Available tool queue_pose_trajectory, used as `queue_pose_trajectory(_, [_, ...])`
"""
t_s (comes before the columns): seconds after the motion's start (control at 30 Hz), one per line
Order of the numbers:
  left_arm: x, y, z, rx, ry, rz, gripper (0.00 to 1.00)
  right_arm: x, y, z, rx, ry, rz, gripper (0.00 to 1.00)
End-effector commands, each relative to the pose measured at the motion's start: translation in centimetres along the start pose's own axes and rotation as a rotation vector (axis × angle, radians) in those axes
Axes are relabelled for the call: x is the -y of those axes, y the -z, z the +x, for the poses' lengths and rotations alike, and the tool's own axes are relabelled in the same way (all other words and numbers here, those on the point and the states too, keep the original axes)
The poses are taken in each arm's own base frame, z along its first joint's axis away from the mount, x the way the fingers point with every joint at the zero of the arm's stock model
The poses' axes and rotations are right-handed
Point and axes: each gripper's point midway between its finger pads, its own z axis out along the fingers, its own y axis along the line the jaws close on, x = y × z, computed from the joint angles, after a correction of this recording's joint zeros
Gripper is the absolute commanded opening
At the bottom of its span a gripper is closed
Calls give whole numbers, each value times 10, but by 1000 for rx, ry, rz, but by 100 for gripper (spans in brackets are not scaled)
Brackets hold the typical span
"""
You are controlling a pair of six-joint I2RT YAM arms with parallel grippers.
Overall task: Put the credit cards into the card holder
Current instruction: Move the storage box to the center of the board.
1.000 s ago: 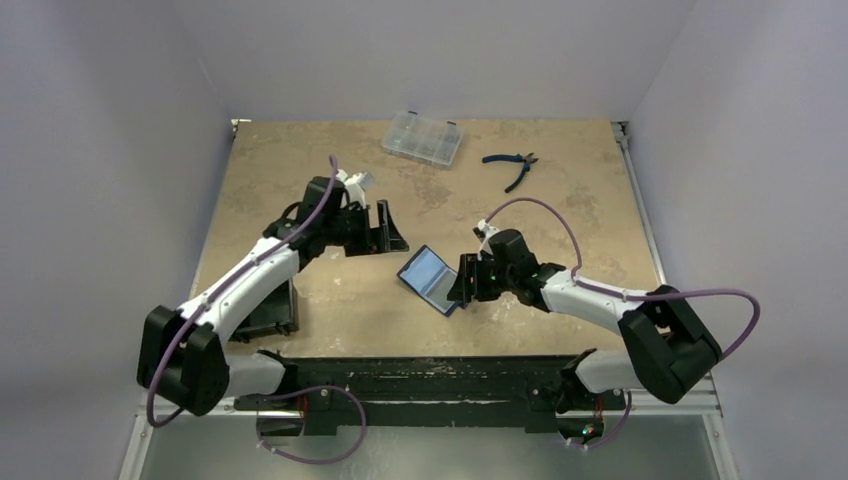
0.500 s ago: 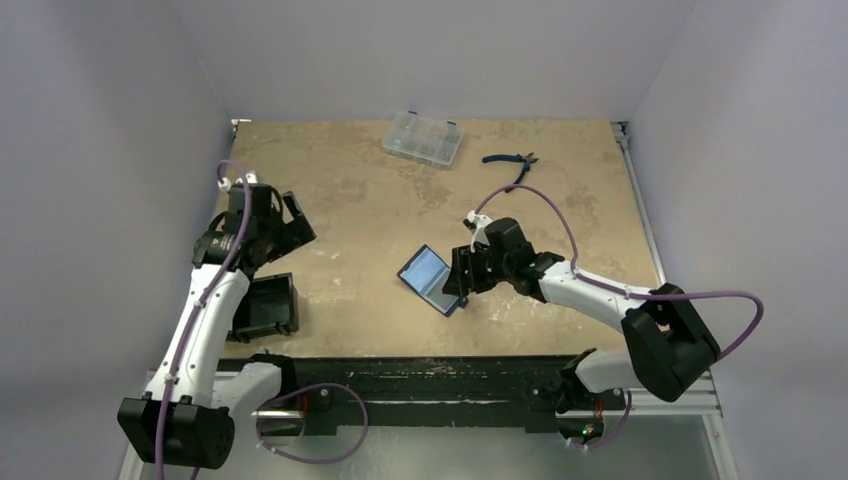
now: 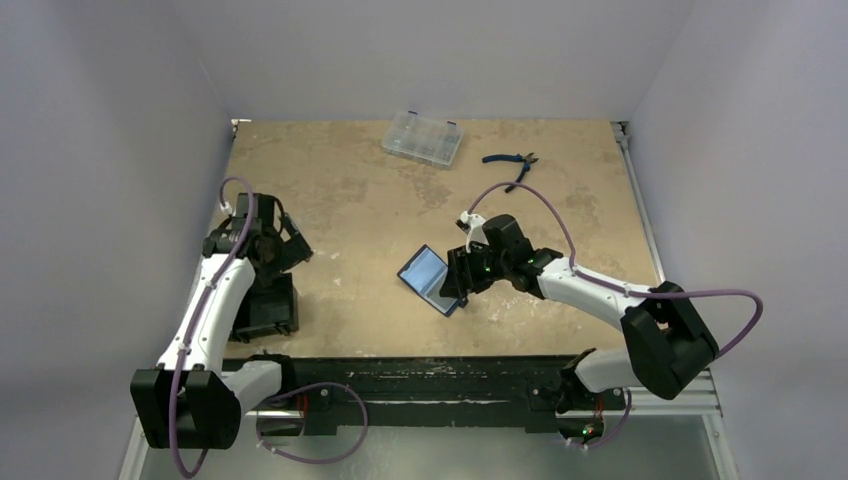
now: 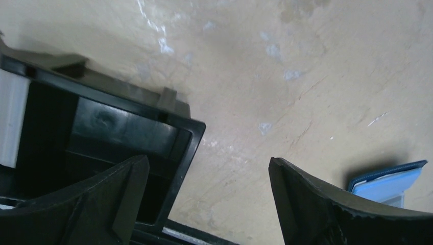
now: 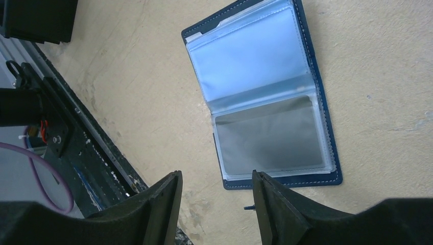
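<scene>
**A:** What's different from a second ago?

**B:** The left arm. It was in the middle of the top view, close to the card holder (image 5: 265, 92). It has swung away to the lower left and now hangs over the black box (image 4: 196, 127).

**A:** Carrying anything?

**B:** No. The left gripper (image 4: 208, 163) is spread wide and there is only bare tabletop (image 3: 350, 180) between its fingers.

**A:** Then why go there?

**B:** My guess is to fetch a card. In the left wrist view a pale strip (image 4: 11, 120) shows at the far left of the frame, inside the box. It may be one of the credit cards, but too little of it is visible to be sure.

**A:** And the holder?

**B:** It hasn't moved. It lies open, sleeves up, at the centre of the tabletop. The right gripper (image 5: 217, 176) has stayed just beside its lower right edge, with its fingers apart and nothing held.

**A:** Any cards in it yet?

**B:** The lower sleeve looks grey and the upper one pale blue. I can't tell whether either holds a card.

**A:** So what does the move mean for the task?

**B:** A pick from the box looks like the next step, with the holder left open to receive the card.
</scene>
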Motion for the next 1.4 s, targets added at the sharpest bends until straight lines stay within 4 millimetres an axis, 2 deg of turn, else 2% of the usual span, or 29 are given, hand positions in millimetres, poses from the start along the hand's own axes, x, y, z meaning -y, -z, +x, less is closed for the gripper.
queue_pose_trajectory(0.0, [10,-15,29,-104,58,65,96,-13,7,-15,44,53,-46,60])
queue_pose_trajectory(0.23, [18,-38,30,-90,88,93,97,-13,9,-12,42,46,-43,61])
queue_pose_trajectory(0.4, [43,-52,31,-102,105,216,94,-11,10,-13,46,41,-30,61])
queue_pose_trajectory(1.0, [90,-92,-12,-49,-5,319,92,-3,10,-7,33,21,9,60])
queue_pose_trajectory(1.13, [92,-98,-27,-16,-72,295,93,-3,9,-7,33,22,8,60])
queue_pose_trajectory(1.23, [91,-92,-37,-2,-115,277,95,-4,9,-7,34,25,3,60])
queue_pose_trajectory(1.37, [87,-57,-40,0,-140,290,97,-6,10,-10,40,36,-1,61])
